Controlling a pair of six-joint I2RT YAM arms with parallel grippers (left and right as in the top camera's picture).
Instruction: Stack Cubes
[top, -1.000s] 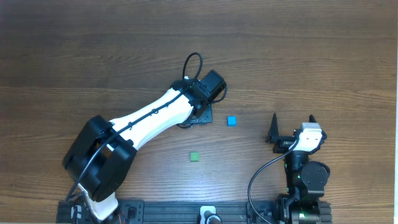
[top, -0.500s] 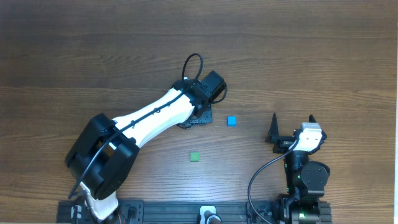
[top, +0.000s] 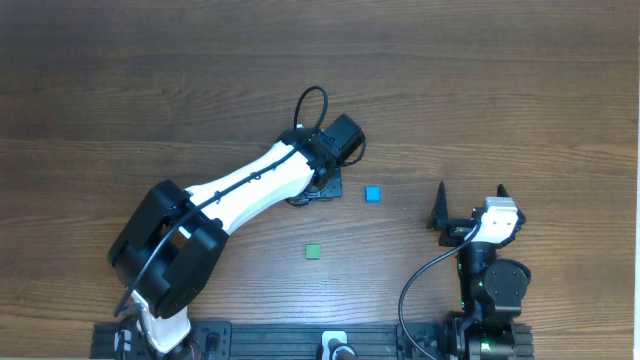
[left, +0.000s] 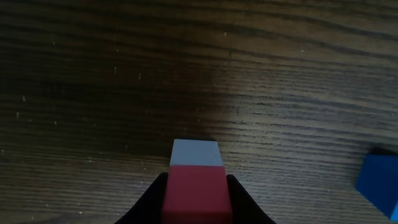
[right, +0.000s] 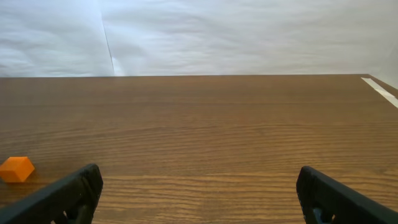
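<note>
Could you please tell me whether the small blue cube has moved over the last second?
No. In the top view the small blue cube lies just where it did, up and to the right of the small green cube.

A dark wood-grain table (top: 520, 90) meets a plain white wall (right: 249, 37) at its far edge.

table (top: 500, 80): wood grain, matt | red cube (left: 196, 193): smooth, matt | left arm shell (top: 250, 188): glossy white plastic
</note>
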